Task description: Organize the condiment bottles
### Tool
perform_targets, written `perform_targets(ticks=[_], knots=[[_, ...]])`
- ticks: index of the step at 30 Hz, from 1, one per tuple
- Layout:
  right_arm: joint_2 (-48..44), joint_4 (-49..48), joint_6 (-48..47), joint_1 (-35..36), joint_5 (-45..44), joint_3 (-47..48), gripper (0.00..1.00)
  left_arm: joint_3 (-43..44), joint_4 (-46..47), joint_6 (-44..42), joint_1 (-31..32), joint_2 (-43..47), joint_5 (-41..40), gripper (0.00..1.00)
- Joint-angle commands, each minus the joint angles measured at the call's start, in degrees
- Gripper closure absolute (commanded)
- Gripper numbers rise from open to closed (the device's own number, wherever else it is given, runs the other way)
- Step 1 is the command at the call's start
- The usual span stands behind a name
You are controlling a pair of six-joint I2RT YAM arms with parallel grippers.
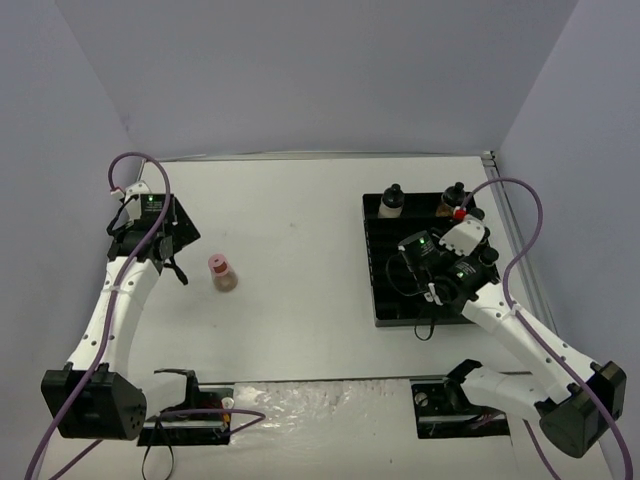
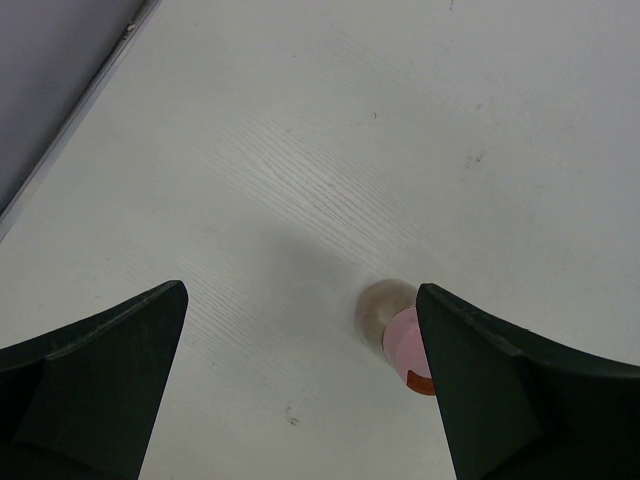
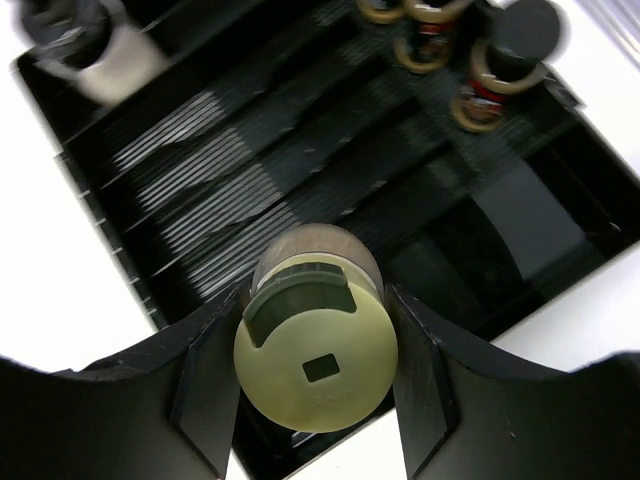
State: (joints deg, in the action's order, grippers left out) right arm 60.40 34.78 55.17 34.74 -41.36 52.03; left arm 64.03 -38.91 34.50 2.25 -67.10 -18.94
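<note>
While I hang over the tray, state of right fingers [image 3: 316, 350]: narrow, clamped on the pale-yellow-capped jar [image 3: 315, 372], one finger on each side of its body.
Attitude of held jar: upright, with the long axis pointing at my wrist camera and the cap facing it.
Position of held jar: over the near rows of the black slotted tray [image 3: 200, 150], close to its near edge. I cannot tell whether the base already sits in a slot.
Tray contents: black-capped jars [image 3: 505, 55] stand at the far end of the tray.
State of left fingers [image 2: 300, 390]: wide apart, holding nothing, above the bare surface [image 2: 300, 150].
Position of pink-capped jar [image 1: 222, 272]: upright and alone on the surface, long axis vertical, well apart from the tray.
Deciding relation: the pink-capped jar lies to the right of my left fingers, toward the middle of the surface. In the left wrist view it shows just beside the finger at the right of that view, partly hidden by it and at the right side of the gap between the two.
Nearer arm: left. My right arm is across the surface and occupied.
Judgement, step in hand: seating the held jar in the tray.
Judgement, coming move: the left fingers should shift right until the pink cap centres in the gap, then descend.
Risk: descending off-centre could tip the jar.
</note>
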Motion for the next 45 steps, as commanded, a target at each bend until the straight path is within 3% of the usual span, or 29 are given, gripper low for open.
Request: perform_targets(ticks=[1, 15, 23, 42, 45], knots=[[-2.4, 3.1, 6.3, -4.4, -5.8, -0.9, 1.00, 2.8, 2.7, 0.2, 0.4, -0.3, 0.5, 0.03], [-2.3, 10.0, 14.8, -12.3, -8.6, -4.4, 1.00, 2.9, 2.8, 0.4, 0.5, -1.4, 1.1, 0.03], [-2.0, 11.7, 22.8, -12.5, -9.1, -8.2, 1.00, 2.9, 2.8, 0.4, 0.5, -1.8, 1.1, 0.03], [2.3, 10.3, 28.6, -12.6, -9.6, -11.1, 1.00, 2.5, 3.2, 0.1, 0.5, -1.3, 1.1, 0.03], [3.9, 10.0, 29.8, -12.6, -9.2, -11.0, 0.96, 2.4, 3.1, 0.0, 0.5, -1.2, 1.0, 0.03]])
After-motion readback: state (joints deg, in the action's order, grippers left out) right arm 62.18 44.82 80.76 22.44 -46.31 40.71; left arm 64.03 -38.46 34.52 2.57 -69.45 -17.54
